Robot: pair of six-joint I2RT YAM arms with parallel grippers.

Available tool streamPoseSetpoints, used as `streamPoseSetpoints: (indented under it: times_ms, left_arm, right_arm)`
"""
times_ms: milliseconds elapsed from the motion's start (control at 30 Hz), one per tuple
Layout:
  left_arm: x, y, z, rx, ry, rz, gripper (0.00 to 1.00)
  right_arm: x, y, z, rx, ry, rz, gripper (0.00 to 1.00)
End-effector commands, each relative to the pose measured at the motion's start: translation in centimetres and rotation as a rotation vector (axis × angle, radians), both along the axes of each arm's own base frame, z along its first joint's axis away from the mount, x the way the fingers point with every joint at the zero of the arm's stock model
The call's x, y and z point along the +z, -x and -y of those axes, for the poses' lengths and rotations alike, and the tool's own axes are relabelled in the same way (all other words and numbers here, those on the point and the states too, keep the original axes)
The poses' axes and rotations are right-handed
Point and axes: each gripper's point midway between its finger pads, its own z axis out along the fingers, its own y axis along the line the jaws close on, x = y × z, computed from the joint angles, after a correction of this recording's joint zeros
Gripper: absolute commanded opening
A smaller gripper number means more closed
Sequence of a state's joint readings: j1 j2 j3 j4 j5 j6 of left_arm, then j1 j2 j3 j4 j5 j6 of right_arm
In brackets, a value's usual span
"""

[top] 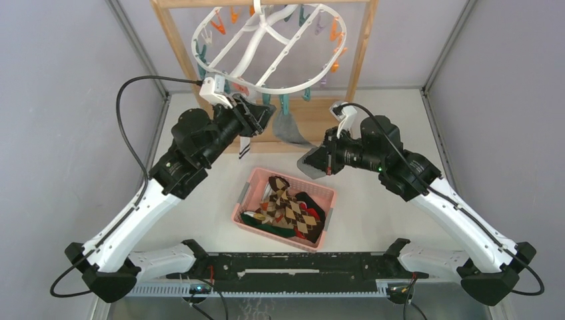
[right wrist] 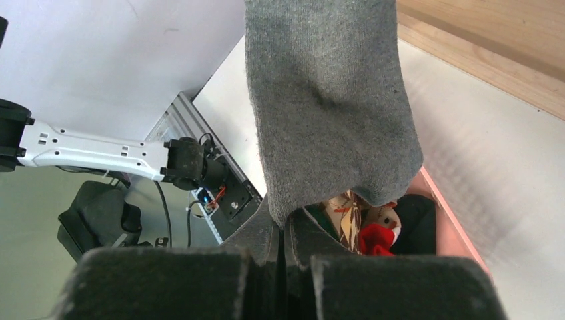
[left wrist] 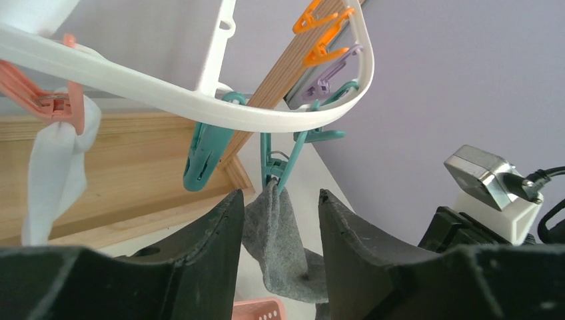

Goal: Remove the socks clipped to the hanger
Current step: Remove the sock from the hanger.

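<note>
Grey sock (left wrist: 283, 233): long axis vertical, under teal clip (left wrist: 280, 163) at 12 o'clock between parted left fingers (left wrist: 200, 247); right fingers (right wrist: 200, 280) clenched on lower end.

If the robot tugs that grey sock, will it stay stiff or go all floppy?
Probably floppy: the grey sock droops and folds where the right gripper pinches it. Likely light, since one small teal clip holds it up. Its fuzzy knit looks grippy, so it may stretch before slipping free.
</note>
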State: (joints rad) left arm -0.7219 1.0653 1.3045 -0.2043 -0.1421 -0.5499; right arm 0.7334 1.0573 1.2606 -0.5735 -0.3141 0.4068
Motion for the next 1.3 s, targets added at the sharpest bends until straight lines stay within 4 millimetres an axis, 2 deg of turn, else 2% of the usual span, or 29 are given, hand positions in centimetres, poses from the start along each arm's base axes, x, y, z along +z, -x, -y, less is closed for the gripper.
streamPoseSetpoints:
  times_ms: [0,67,233,300,867,1267]
  left_arm:
    - [1.0,-0.3,1.2,-0.046,0.024,0.030,0.50]
    - [0.7,-0.5,1.5,-0.051,0.019,0.028,0.50]
    - [0.6,-1.1,2.2,-0.060,0.010,0.029,0.61]
    - [0.8,-1.2,2.4,-0.066,0.008,0.031,0.62]
    - [3.0,-0.7,3.5,-0.100,0.018,0.061,0.60]
    - [2.5,-1.4,4.4,-0.091,-0.044,0.047,0.60]
  right_arm:
    - [1.3,0.2,-0.4,0.003,-0.031,0.038,0.00]
    - [1.2,0.4,-0.5,0.007,-0.030,0.038,0.00]
    - [1.0,1.0,-0.9,0.020,-0.022,0.035,0.00]
    - [0.9,1.1,-1.0,0.024,-0.019,0.034,0.00]
    - [0.3,1.7,-1.2,0.034,0.012,0.036,0.00]
    - [0.1,1.8,-1.0,0.036,0.027,0.045,0.00]
